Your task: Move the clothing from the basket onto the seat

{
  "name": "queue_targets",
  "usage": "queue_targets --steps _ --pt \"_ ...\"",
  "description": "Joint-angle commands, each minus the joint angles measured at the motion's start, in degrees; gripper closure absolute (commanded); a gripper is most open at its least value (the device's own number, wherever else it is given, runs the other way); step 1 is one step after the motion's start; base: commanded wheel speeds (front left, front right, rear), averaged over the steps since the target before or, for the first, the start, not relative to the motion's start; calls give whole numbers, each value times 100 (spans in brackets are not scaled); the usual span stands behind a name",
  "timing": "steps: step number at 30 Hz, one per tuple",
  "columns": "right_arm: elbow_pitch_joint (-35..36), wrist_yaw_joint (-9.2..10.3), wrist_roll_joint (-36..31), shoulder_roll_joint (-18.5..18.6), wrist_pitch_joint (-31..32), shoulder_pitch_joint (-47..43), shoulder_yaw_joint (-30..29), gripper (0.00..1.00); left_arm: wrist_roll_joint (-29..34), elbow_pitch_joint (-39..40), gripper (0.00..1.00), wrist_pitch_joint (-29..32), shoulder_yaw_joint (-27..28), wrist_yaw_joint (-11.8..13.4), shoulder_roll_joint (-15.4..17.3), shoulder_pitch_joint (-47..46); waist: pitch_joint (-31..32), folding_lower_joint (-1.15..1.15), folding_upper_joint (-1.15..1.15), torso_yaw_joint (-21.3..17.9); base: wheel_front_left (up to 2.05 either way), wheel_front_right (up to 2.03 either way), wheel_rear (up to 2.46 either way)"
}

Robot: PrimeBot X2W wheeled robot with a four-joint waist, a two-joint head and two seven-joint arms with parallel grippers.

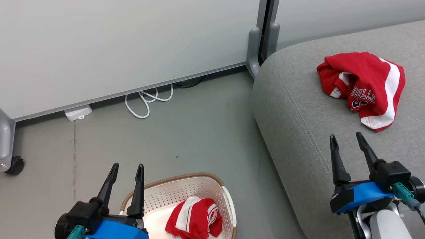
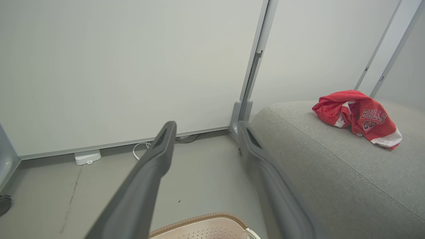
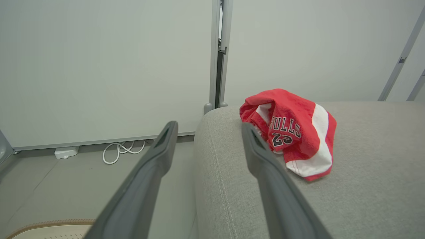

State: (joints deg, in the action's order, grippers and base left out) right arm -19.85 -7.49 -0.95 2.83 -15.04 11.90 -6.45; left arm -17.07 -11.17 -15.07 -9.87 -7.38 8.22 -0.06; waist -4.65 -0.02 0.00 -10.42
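Lying crumpled in the cream perforated plastic basket (image 1: 186, 191), lower centre, the red-and-white jersey garment (image 1: 196, 217) looks light and limp; pinch a raised fold; left tool (image 1: 128, 166) and right tool (image 1: 345, 136) are spread, empty.

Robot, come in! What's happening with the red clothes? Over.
Left hand open by basket; right hand open by sofa. Lettered jersey on sofa, second garment in basket. White cable by wall, off the path.

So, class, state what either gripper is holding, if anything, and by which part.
Nothing is held: the left gripper and right gripper both stand with jaws open and empty.
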Motion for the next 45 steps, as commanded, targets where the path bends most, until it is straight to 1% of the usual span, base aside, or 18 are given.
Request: queue_targets --steps 1,7,12,16,17,21,26,32,45 --pt "56 -1 70 13 -9 -119 17 0 1 -20 0 -15 27 -10 -16 37 13 2 0 40 0 0 0" --pt "194 -1 14 13 34 -297 58 0 9 -153 0 -16 135 -10 -35 67 107 2 0 276 0 0 0" --pt "321 -1 -50 11 82 -463 47 0 115 -374 0 -16 311 -10 -68 -16 185 2 0 644 0 0 0" --pt "381 -1 -74 12 137 -569 108 0 143 -530 0 -16 338 -10 -45 -108 254 2 0 966 0 0 0" --pt "381 -1 -74 12 137 -569 108 0 143 -530 0 -16 338 -10 -45 -108 254 2 0 966 0 0 0" --pt "434 -1 -40 11 188 -653 206 0 118 -640 0 -16 350 -11 -26 -124 325 2 0 1239 0 0 0" --pt "456 -1 58 12 235 -725 340 0 108 -766 0 -16 340 -11 12 -158 421 2 0 1466 0 0 0" --pt "501 -1 140 12 273 -799 448 0 67 -823 0 -15 362 -11 61 -172 465 2 0 1522 0 0 0" --pt "599 -1 162 12 309 -829 486 0 94 -772 0 -15 405 -11 -1 -161 348 2 0 1370 0 0 0"
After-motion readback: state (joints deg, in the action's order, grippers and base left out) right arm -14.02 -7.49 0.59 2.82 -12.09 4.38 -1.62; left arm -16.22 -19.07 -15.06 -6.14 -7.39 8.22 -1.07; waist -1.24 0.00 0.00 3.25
